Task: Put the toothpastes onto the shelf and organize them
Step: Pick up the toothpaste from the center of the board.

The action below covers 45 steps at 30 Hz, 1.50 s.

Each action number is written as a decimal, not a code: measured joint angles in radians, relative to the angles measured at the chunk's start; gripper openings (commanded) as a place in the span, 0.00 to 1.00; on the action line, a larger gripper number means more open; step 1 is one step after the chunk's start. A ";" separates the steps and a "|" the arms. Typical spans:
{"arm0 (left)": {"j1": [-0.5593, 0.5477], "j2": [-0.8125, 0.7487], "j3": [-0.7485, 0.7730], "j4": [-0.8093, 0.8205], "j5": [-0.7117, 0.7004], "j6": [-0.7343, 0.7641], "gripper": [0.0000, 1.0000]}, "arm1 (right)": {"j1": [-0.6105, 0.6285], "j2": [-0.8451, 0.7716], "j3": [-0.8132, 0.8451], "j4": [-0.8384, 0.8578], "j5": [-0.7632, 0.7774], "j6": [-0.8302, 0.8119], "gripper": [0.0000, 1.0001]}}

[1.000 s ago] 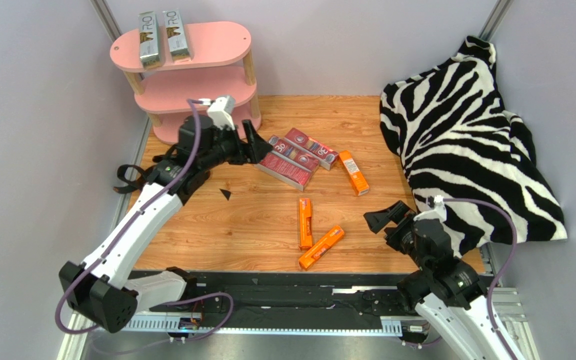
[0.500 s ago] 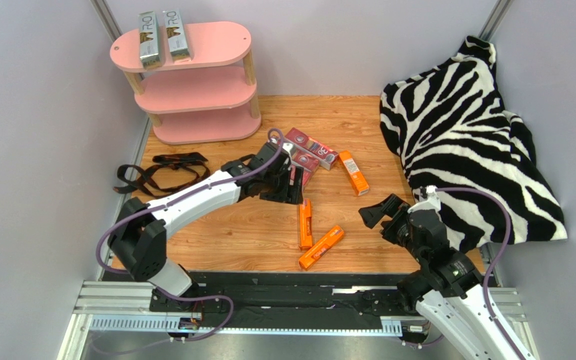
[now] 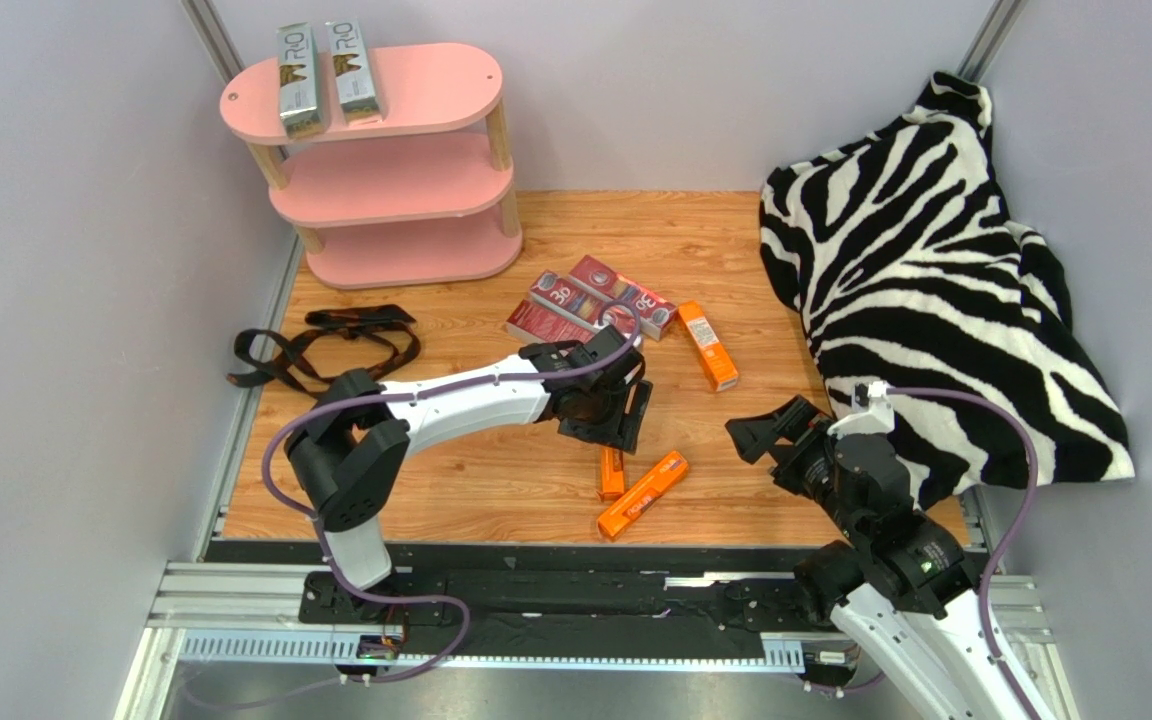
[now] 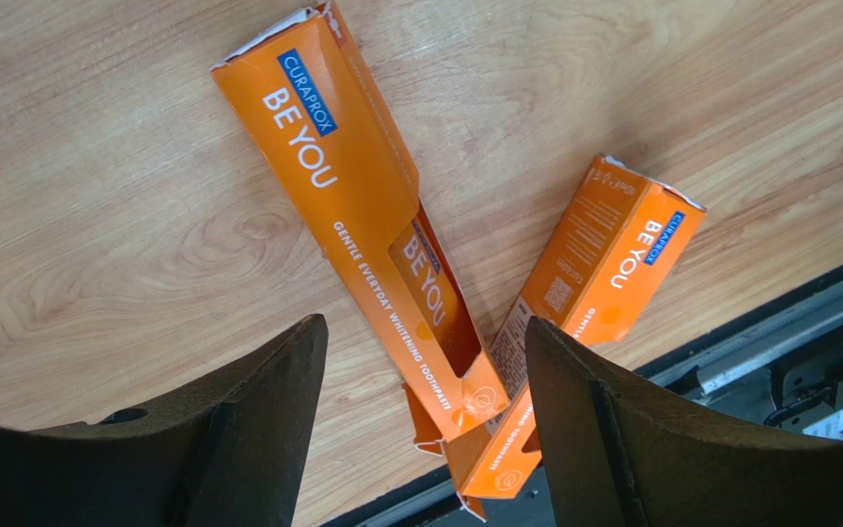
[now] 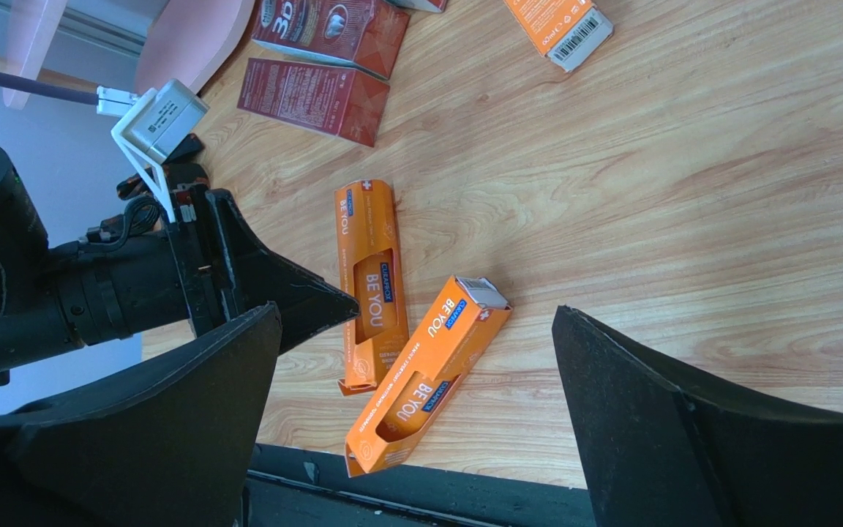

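My left pincer (image 4: 424, 327) hangs spread, pinching nothing, right above an orange toothpaste carton (image 4: 376, 236) that lies flat on the wooden surface (image 4: 118, 220). The carton's long axis runs slantwise through the gap between my fingers, so I judge a slight wrist turn would square the grip across its narrow width. A second orange carton (image 4: 602, 275) meets its near end in a V. My right pincer (image 3: 766, 428), also spread and empty, sits farther off. The pink shelf (image 3: 432, 90) stands well apart, far left.

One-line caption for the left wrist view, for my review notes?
Open left gripper above an orange toothpaste carton, a second orange carton forming a V with it, on the wooden table.
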<state>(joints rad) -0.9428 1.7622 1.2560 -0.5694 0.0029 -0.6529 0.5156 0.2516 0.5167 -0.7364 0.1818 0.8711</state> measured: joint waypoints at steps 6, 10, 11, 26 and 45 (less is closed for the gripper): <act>-0.003 0.010 -0.005 -0.002 -0.021 -0.019 0.68 | 0.000 0.000 -0.008 0.002 -0.002 0.003 0.99; -0.008 0.043 -0.005 0.014 -0.019 -0.024 0.64 | 0.000 0.007 -0.013 0.003 -0.007 0.003 0.99; -0.010 0.057 -0.005 0.020 -0.019 -0.026 0.63 | 0.000 0.010 -0.013 0.004 -0.009 0.003 1.00; -0.047 0.127 0.018 0.000 -0.058 -0.029 0.41 | 0.000 0.011 -0.044 0.028 -0.026 0.003 0.99; -0.072 -0.127 -0.026 -0.063 -0.140 0.027 0.39 | 0.000 0.020 -0.088 0.153 -0.126 0.001 0.99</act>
<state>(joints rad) -1.0149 1.6352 1.2297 -0.6323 -0.1371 -0.6262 0.5156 0.2718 0.4290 -0.5831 0.0555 0.8722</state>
